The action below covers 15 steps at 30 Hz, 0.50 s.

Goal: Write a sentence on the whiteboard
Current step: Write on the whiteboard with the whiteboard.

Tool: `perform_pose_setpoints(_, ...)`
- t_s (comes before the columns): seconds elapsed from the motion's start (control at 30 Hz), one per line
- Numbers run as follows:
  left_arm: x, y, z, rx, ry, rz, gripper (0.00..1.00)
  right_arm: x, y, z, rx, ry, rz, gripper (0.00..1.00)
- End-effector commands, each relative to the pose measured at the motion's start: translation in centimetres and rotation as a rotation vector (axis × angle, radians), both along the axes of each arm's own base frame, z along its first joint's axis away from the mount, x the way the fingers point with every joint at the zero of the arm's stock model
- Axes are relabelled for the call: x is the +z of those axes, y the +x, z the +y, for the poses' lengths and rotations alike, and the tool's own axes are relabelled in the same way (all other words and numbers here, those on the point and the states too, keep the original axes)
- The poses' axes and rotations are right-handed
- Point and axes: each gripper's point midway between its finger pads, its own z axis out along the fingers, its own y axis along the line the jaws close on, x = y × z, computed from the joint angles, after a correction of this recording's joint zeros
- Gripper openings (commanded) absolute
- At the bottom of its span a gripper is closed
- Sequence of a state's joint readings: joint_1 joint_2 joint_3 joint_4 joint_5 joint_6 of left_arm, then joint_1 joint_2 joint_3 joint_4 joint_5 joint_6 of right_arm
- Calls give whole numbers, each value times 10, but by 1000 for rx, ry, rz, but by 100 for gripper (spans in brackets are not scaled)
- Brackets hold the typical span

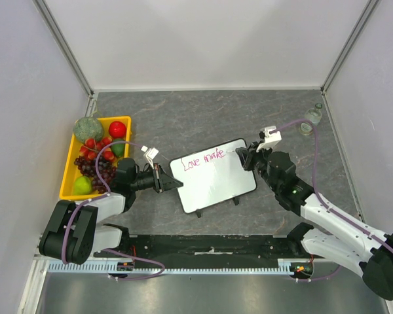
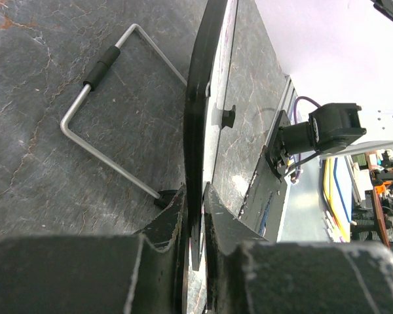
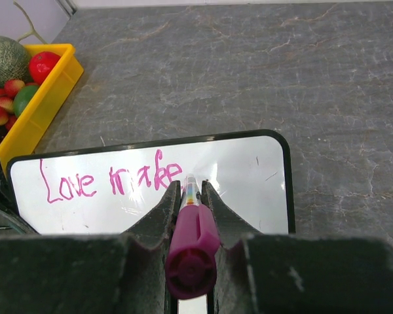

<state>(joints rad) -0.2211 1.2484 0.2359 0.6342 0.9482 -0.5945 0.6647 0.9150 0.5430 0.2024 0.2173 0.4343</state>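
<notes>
Two pincers at the whiteboard: how does each stand?

The left pincer is clamped on the whiteboard's left edge. The right pincer pinches a magenta marker, its tip on the board.

And the sentence?

It reads "Love make" along the whiteboard's top. The whiteboard sits mid-way across the table.

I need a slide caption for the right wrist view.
Right gripper holds a pink marker at the whiteboard, beside "Love make".
</notes>
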Motion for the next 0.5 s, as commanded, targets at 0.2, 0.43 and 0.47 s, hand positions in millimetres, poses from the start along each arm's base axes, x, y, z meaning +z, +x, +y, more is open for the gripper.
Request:
perform_pose_setpoints(0.2,7,7,-1,0,5,-59,2,39,18,-3,-51,50,-81,0)
perform_pose_setpoints(0.43,7,7,-1,-1,5,-59,2,20,23,-1,-51,37,-46,0)
perform_pose_setpoints(0.47,7,7,-1,0,5,-59,2,19,22,-1,-51,38,-45,0)
